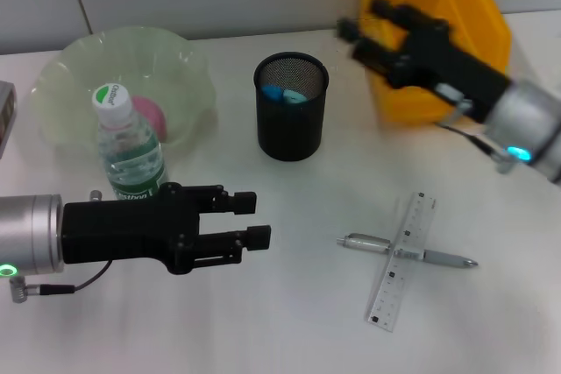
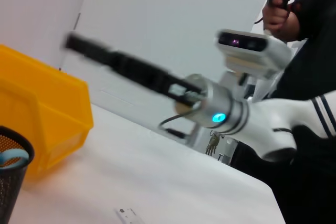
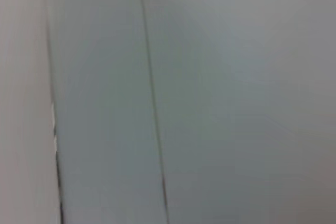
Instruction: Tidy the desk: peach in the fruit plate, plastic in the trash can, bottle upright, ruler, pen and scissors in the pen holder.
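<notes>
Your left gripper hovers spread and empty over open table; your right gripper, spread, hangs by the trash can edge.

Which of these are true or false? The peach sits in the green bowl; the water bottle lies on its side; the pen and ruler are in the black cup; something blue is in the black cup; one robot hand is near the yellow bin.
1. The peach sits in the fruit plate. True.
2. The bottle lies on its side. False: it stands upright with its cap on top.
3. The pen and ruler are in the pen holder. False: both lie crossed on the desk.
4. Something blue is in the pen holder. True: the scissors show inside.
5. One hand is near the trash can. True: the right gripper is at it; the left gripper hovers open by the bottle.
</notes>
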Motion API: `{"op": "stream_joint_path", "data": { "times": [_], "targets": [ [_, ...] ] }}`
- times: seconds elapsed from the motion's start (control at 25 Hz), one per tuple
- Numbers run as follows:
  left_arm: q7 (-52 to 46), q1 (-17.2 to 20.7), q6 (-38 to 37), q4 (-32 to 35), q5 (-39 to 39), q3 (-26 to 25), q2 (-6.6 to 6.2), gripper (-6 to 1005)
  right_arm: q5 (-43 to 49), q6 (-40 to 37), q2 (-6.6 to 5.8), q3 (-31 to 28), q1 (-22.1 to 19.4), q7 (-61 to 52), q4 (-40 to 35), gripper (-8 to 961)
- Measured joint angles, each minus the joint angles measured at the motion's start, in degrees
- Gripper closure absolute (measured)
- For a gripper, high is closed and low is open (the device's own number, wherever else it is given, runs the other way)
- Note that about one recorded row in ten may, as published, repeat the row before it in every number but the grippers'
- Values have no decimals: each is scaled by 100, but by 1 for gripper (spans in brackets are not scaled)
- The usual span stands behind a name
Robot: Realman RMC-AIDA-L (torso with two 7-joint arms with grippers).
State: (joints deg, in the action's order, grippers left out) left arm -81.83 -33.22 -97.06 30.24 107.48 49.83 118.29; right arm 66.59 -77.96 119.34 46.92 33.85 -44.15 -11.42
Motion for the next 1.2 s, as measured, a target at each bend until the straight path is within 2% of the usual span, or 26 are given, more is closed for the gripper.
{"op": "stream_joint_path", "data": {
  "times": [0.16, 0.32, 0.84, 1.04, 1.2],
  "targets": [
    [0, 2, 23, 0, 0, 0, 4, 408, -320, -833, -7, 1, -566, -8, -318, 316],
    [0, -7, 38, 0, 0, 0, 15, 408, -326, -1289, -16, -25, -895, -222, -550, 317],
    [161, 17, 143, -3, 14, 0, 14, 408, -317, -1911, -68, -89, -1630, -957, -750, 319],
    [498, 196, 96, -2, 26, -4, -5, 408, -217, -1924, -184, -45, -1729, -1145, -756, 320],
    [677, 333, -27, 10, 11, -40, -8, 408, 214, -1927, -328, -68, -1792, -1618, -957, 320]
  ]
}}
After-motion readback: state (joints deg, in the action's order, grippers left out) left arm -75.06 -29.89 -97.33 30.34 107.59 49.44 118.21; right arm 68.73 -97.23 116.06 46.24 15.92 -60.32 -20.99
